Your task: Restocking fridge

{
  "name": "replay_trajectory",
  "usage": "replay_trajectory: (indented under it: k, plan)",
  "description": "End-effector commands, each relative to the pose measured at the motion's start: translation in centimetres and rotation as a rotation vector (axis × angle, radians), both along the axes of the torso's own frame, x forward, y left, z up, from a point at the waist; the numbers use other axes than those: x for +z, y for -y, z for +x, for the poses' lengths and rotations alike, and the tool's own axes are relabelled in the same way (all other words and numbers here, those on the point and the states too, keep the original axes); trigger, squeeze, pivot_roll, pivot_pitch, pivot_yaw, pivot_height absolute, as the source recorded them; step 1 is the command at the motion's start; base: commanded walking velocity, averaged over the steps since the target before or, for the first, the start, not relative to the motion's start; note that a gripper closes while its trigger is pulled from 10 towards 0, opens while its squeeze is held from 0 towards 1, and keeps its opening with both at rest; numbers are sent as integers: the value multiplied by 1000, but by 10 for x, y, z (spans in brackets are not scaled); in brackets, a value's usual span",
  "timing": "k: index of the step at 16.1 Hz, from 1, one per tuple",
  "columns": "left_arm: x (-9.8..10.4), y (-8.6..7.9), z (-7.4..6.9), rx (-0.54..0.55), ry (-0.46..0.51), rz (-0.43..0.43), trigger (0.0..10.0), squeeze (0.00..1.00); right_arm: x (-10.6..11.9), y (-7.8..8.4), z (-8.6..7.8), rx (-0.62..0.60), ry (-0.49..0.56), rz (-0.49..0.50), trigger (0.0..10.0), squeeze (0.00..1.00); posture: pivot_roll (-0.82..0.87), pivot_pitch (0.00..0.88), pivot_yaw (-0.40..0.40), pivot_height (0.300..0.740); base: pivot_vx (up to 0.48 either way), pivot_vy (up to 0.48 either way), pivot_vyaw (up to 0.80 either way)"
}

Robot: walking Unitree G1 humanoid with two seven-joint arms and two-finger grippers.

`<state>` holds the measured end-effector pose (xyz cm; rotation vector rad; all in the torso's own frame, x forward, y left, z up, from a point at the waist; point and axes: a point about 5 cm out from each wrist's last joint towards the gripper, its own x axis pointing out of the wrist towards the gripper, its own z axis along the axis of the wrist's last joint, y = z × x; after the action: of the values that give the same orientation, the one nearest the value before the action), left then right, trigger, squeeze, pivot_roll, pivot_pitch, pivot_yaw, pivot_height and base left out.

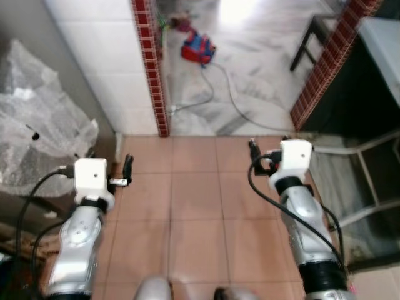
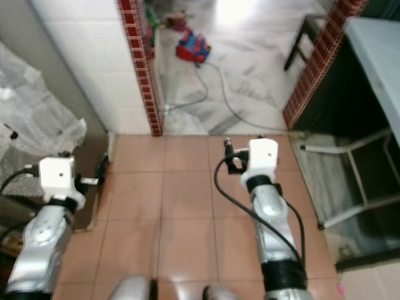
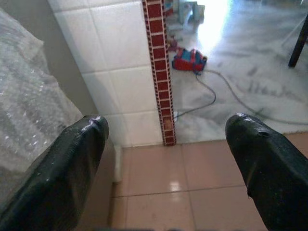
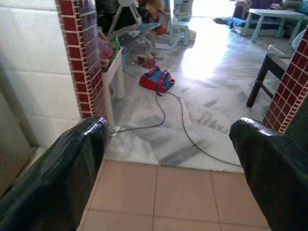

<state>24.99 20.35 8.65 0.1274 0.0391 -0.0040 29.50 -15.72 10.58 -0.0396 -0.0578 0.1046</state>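
My left gripper [image 1: 127,169] hovers over the terracotta floor tiles [image 1: 187,194], close to a tall grey panel [image 1: 28,25] draped with bubble wrap [image 1: 37,125]. The left wrist view shows its two black fingers [image 3: 72,163] wide apart with nothing between them. My right gripper [image 1: 254,150] is held out at about the same height on the right. Its fingers [image 4: 269,168] are also spread apart and empty. Both point toward a doorway onto a marble floor [image 1: 250,69].
A white tiled wall with a red brick edge [image 1: 153,69] stands ahead on the left, and a second brick pillar [image 1: 328,56] on the right. A red and blue bag [image 1: 198,49] and a cable [image 1: 228,87] lie on the marble. A metal frame [image 1: 369,181] stands at right.
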Motion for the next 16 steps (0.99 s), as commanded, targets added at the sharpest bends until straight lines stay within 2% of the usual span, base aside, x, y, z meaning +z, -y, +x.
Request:
replay_trajectory:
  k: [1, 16]
  plan:
    - [3, 8, 2, -43, 12, -6, 10000, 0, -4, 10, -6, -42, -18, -13, 10000, 0, 26, 131, 42, 740, 480, 0, -800]
    - [2, 9, 2, -50, 6, -6, 10000, 0, -7, 13, -9, -50, -24, -20, 10000, 0, 25, 126, 42, 740, 480, 0, -800]
